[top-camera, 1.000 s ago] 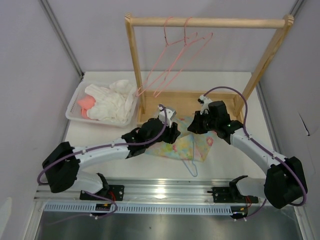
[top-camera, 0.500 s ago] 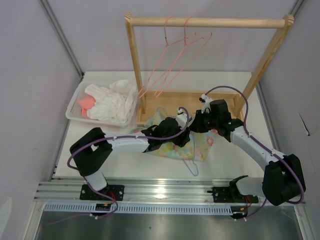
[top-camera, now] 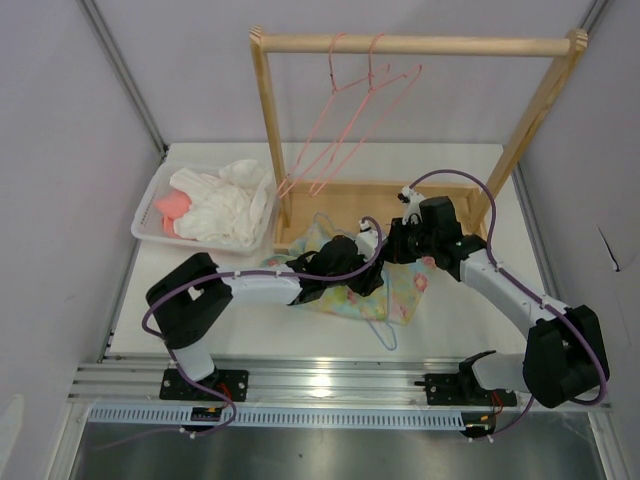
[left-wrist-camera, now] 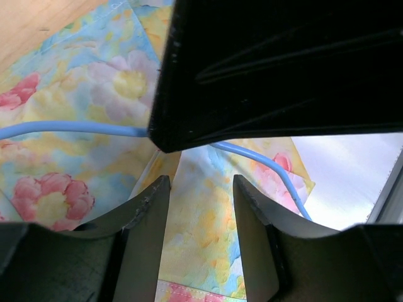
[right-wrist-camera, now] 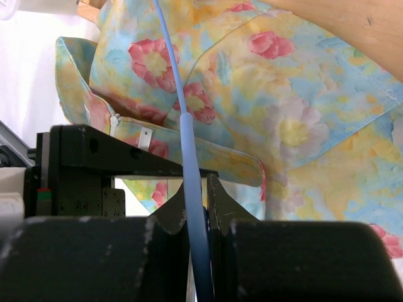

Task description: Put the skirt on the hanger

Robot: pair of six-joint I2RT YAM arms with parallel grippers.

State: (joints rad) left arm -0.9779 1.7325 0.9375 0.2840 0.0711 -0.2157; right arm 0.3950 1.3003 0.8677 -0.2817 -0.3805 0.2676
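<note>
- Carrying everything on the white tabletop (top-camera: 470, 160).
- Standing a wooden rack (top-camera: 410, 44) toward the far edge, with pink hangers (top-camera: 350, 110) dangling from its bar, up and away from the work below.
- Sitting a white bin (top-camera: 143, 222) by the left edge near the far left corner, stuffed with white cloth (top-camera: 225, 205), well apart from the job.
- Spreading the skirt (top-camera: 405, 290) flat near the middle of the tabletop, far side lapping onto the rack's wooden base, probably for easy reaching at its folded top band.
- Laying the hanger (top-camera: 383, 335) partly under the skirt, one rounded end poking out toward the near edge and blue wire running across the flowers. Looking only partly tucked inside the cloth, judging by both wrist views.
- Pinching the hanger wire in the right gripper (right-wrist-camera: 195, 189), fingers pressed tight on it, likely for holding it steady and a little off the cloth.
- Hanging the left gripper (left-wrist-camera: 200, 189) just over the skirt, right beside the blue wire, fingers apart and gripping nothing. Likely getting ready for grabbing a fold and pulling it over the wire.
</note>
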